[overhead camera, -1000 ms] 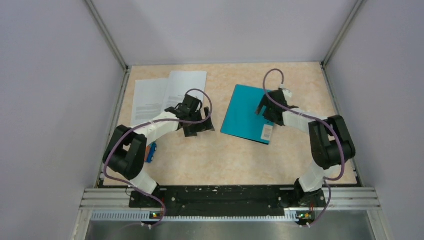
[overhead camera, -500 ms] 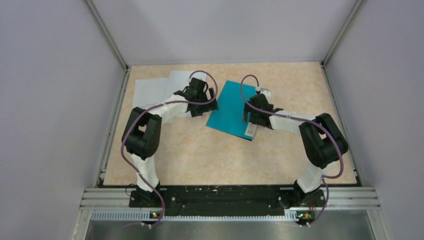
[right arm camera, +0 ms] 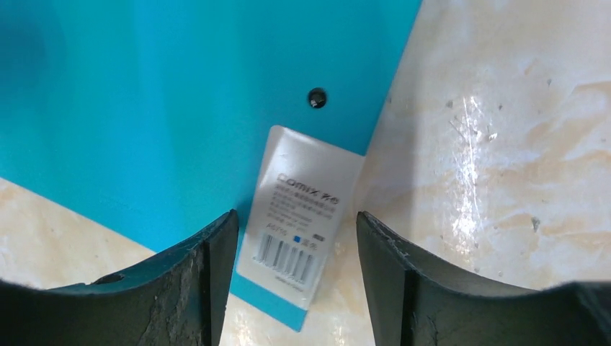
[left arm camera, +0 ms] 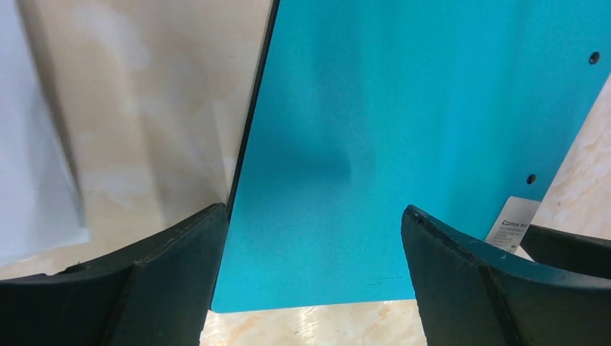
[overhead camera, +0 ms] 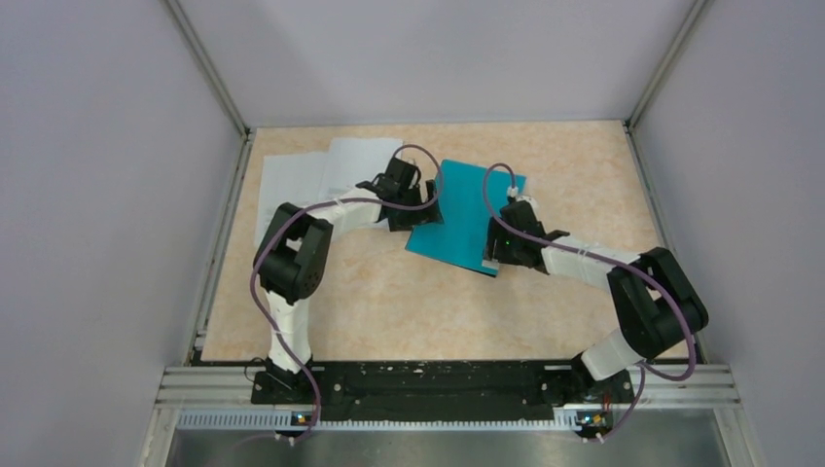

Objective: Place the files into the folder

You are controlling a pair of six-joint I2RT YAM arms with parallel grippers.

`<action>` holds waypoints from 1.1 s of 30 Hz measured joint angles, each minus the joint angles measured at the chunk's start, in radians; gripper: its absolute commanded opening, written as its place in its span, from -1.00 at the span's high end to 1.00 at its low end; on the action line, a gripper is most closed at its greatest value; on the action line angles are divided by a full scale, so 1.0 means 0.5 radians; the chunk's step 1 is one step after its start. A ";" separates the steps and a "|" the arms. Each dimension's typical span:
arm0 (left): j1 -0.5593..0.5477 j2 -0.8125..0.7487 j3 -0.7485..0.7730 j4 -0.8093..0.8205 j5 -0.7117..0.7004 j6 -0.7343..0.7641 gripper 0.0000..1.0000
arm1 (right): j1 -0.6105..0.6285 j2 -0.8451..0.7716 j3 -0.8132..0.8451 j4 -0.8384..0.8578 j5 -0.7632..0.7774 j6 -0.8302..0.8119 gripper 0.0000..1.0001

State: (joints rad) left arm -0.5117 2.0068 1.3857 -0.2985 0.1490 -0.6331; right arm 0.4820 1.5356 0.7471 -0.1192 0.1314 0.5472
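The teal-blue folder (overhead camera: pixel 462 209) lies shut and flat at mid-table, slightly rotated. It fills the left wrist view (left arm camera: pixel 403 144) and shows in the right wrist view (right arm camera: pixel 166 108), with its white barcode label (right arm camera: pixel 302 205) at the near right corner. My left gripper (overhead camera: pixel 416 209) is open and empty over the folder's near left corner. My right gripper (overhead camera: pixel 494 251) is open and empty, its jaws straddling the label corner. The files (overhead camera: pixel 321 175), white printed sheets, lie at the far left, partly under my left arm; one sheet's edge (left arm camera: pixel 32 166) shows in the left wrist view.
The enclosure's grey walls (overhead camera: pixel 117 195) stand close on the left, right and back. Bare tabletop (overhead camera: pixel 409 302) stretches between the folder and the arm bases. Purple cables (overhead camera: pixel 491 185) loop above both wrists.
Both arms have moved: the left from the papers to the folder's left edge, the right down to the label corner. The folder has shifted left and turned slightly.
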 measured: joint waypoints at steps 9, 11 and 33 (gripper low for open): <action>-0.237 -0.445 -0.658 0.261 -0.068 -0.155 -0.88 | 0.020 -0.196 -0.170 -0.037 -0.048 0.051 -0.28; -0.300 -0.577 -0.800 0.233 -0.089 -0.194 -0.88 | 0.085 -0.227 -0.186 -0.069 -0.027 0.065 -0.29; -0.135 -1.098 -0.909 -0.307 -0.473 -0.143 -0.91 | 1.678 -0.329 0.082 -0.930 1.104 0.127 -0.25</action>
State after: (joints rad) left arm -0.5793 1.4578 0.9310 -0.4522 -0.0875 -0.7048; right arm 1.3209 1.3712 0.7883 -0.5842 0.6834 0.6106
